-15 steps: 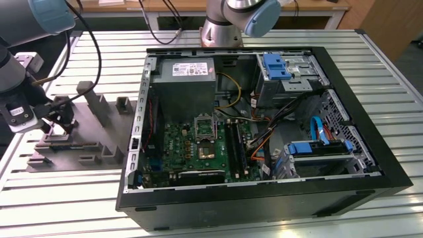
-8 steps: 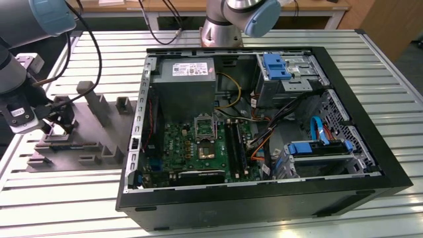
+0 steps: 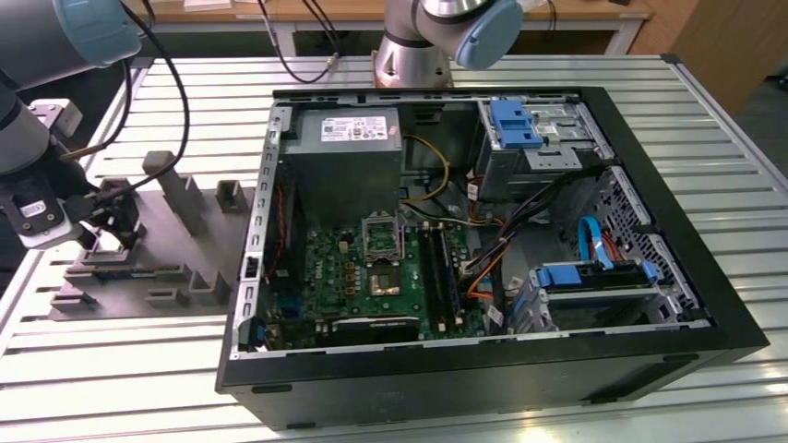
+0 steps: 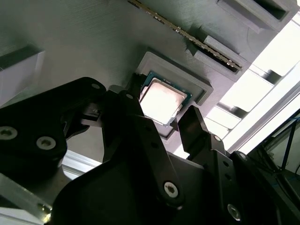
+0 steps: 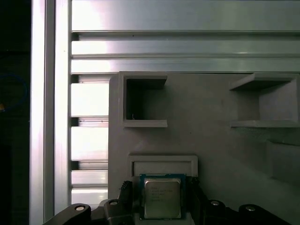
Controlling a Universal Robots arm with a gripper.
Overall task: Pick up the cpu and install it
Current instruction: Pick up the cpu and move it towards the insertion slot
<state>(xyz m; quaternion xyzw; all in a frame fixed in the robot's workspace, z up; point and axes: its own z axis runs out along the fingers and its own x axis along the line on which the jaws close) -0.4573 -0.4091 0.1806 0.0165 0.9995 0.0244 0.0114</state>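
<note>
risk, case: computer case stands well apart from the fingers, open side up and crowded with cables and drive bays. A carry towards the socket could snag one, I'd judge.
risk, fixture: grey fixture plate under the fingers carries tall posts near them. A sideways pull-out could clip one.
risk, nest: raised grey nest walls the chip in tightly. Fingers coming down off-centre would land on the wall, not the chip.
risk, cpu: cpu lies flat in the nest, directly between the fingers, silvery top up. It is thin with little edge to hold, so a skewed pinch could tilt it or drop it.
gripper: gripper sits low over the nest; fingers are spread, one on each side of the chip. Cannot tell whether they touch it.
surface: slatted aluminium table, with grooves running under the plate. A dropped chip could lodge in one.
room: wooden bench far beyond the fingers, with black cables draped near the arm.
</note>
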